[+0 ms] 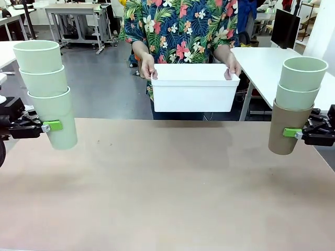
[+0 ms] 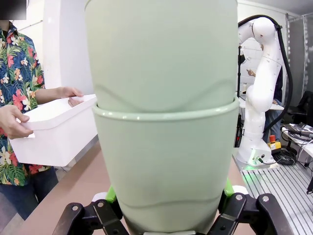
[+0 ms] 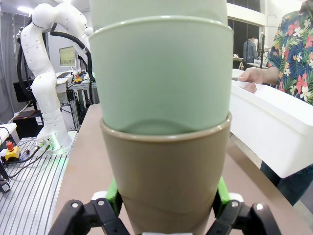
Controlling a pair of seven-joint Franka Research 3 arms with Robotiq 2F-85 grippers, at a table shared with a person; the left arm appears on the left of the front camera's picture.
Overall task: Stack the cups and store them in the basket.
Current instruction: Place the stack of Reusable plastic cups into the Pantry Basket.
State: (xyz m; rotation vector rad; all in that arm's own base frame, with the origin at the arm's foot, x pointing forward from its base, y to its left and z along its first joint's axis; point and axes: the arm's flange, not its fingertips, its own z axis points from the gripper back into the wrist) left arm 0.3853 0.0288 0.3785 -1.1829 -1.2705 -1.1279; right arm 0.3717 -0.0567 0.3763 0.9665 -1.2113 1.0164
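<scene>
Six cups accounted for, in two nested stacks of three, both held off the desk [image 1: 167, 188]. The left tool [image 1: 55, 126] is clamped on the bottom mint cup [image 1: 56, 117] of the left stack [image 1: 44, 81]. Green pads press either side of the cup's lower wall, and two more mint cups are nested above the grip, leaning slightly toward the tool side. The right tool [image 1: 288, 133] is clamped likewise on the tan cup [image 1: 286, 125], which carries two mint cups to make the right stack [image 1: 297, 89]. In both wrist views the pads sit flush on the cup walls and the nested rims look evenly seated. The basket [image 1: 193, 89] sits ahead of and between the two tools, well apart from both. A person [image 1: 180, 26] at the far side holds it by the rim with both hands [image 1: 148, 68], level, mouth up, at or just past the desk's far edge; I cannot tell whether it rests on anything. No cups can be seen in it, though its floor is hidden from the front view. Progress, judged: stacking is mostly done, since no loose cups lie on the desk, but there are two stacks rather than one. Left to do: possibly nest one stack into the other, then carry the cups forward and inward from the tools and set them in the basket. Storage not yet begun. Risk: the upper cups are held only by nesting, so a tilt during transfer could shed them.
</scene>
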